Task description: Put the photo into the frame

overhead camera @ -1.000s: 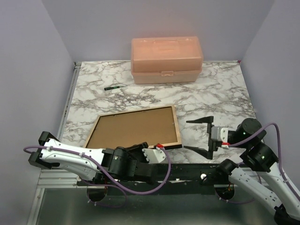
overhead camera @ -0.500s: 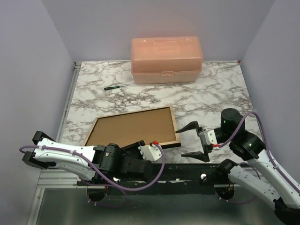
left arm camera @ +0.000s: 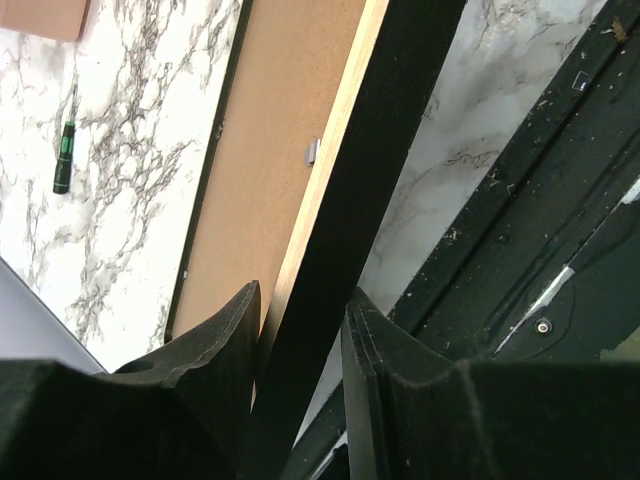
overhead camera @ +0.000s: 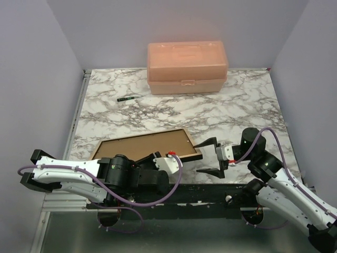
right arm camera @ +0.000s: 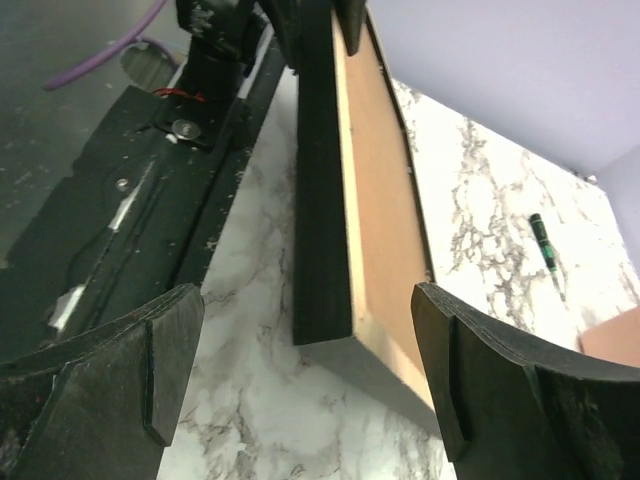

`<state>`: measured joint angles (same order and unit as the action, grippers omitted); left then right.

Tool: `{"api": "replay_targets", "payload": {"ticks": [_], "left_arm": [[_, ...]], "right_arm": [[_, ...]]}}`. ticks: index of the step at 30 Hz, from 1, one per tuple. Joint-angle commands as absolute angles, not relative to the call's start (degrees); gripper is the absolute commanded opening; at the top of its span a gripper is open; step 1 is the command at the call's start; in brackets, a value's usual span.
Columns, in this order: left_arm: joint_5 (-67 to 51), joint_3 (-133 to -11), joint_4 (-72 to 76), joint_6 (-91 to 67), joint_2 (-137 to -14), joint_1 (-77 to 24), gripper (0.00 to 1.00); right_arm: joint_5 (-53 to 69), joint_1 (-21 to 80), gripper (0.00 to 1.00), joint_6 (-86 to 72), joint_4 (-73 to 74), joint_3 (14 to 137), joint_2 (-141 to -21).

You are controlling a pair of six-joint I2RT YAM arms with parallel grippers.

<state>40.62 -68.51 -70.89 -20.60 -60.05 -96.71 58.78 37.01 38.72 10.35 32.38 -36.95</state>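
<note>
The frame point(overhead camera: 145, 145) is back side up, brown backing panel point(left arm camera: 280, 120) inside its light wood rim. Its near edge is tilted up off the marble. My left gripper point(overhead camera: 160, 158) is shut on that near edge; in the left wrist view the frame's black side point(left arm camera: 370, 170) runs between the two pads point(left arm camera: 225, 330). My right gripper point(overhead camera: 204, 157) is open with its fingers on either side of the frame's near right corner point(right arm camera: 325, 300), touching neither face. The photo is out of view.
A peach plastic box point(overhead camera: 187, 67) stands at the back of the marble table point(overhead camera: 237, 105). A green screwdriver point(overhead camera: 126, 98) lies at the back left. The black base plate point(overhead camera: 210, 192) runs along the near edge under both arms.
The left gripper has tipped the frame's near edge up. The right gripper has swung left from open table to straddle the frame's corner, its jaws narrowing slightly.
</note>
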Motion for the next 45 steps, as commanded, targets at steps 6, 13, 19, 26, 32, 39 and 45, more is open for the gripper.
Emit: {"api": "replay_targets", "payload": {"ticks": [6, 13, 19, 26, 32, 39, 45], "left_arm": [[37.8, -74.1, -65.0, -24.1, -59.9, -96.4, 0.18], [37.0, -76.7, -65.9, -23.4, -61.1, -96.4, 0.18], [37.5, -77.9, -67.7, -24.1, -60.4, -96.4, 0.2], [39.0, -77.1, -67.5, -25.3, -58.2, -96.4, 0.58], [41.7, -78.8, -65.0, -25.0, -56.9, -96.4, 0.92], [43.6, -85.0, -62.8, -24.6, -56.7, -96.4, 0.96], [41.8, -85.8, -56.1, -24.8, -53.2, -96.4, 0.96]], "right_arm": [[55.9, 37.3, 0.83, 31.9, -5.0, 30.3, -41.1], [57.6, 37.4, 0.62, 30.4, -6.0, 30.7, -44.1], [60.8, 37.4, 0.17, 27.4, -5.9, 32.6, -46.9], [61.5, 37.3, 0.0, 26.0, -2.2, 35.1, -46.0], [60.9, 37.4, 0.0, 26.8, 2.7, 37.0, -44.0], [59.8, 37.4, 0.0, 15.2, 0.6, 39.0, -45.4], [54.8, 37.4, 0.0, 5.1, 0.6, 42.7, -49.4]]}}
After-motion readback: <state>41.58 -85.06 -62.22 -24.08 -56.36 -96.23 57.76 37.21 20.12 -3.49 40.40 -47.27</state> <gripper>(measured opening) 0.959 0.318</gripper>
